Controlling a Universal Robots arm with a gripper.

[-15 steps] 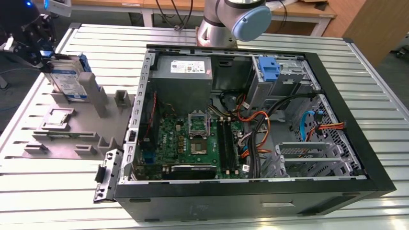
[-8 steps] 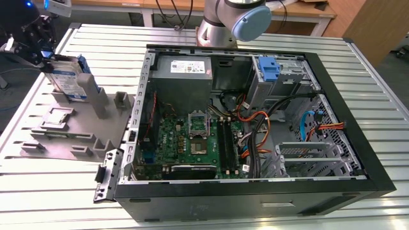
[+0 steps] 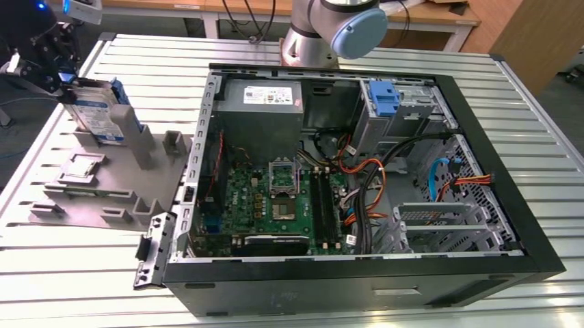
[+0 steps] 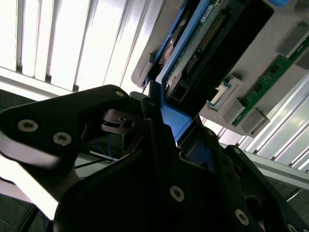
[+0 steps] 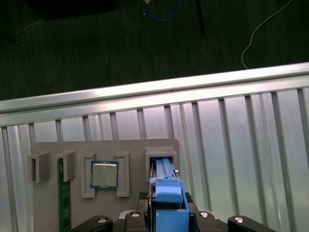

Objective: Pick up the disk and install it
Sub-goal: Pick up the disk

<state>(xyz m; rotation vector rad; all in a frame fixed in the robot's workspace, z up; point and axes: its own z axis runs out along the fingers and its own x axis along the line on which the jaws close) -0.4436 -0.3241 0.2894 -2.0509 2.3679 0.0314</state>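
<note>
Tool (image 3: pixel 65 92) clamped on disk (image 3: pixel 98 113) edge; disk upright below it, likely to clear tray (image 3: pixel 87 195) slot.

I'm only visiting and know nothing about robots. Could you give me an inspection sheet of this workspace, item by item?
Surface: slatted metal table carrying a grey tray and an open computer case.
Job's things: disk in its blue frame, upright at the tray's slot.
Clutter: chip and green memory stick in the tray; blue bracket in the case.
Gripper: gripper shut on the disk's top end.
Cables: orange, black and blue bundles inside the case; loose cords on the floor.
Surroundings: wooden desks behind.
</note>
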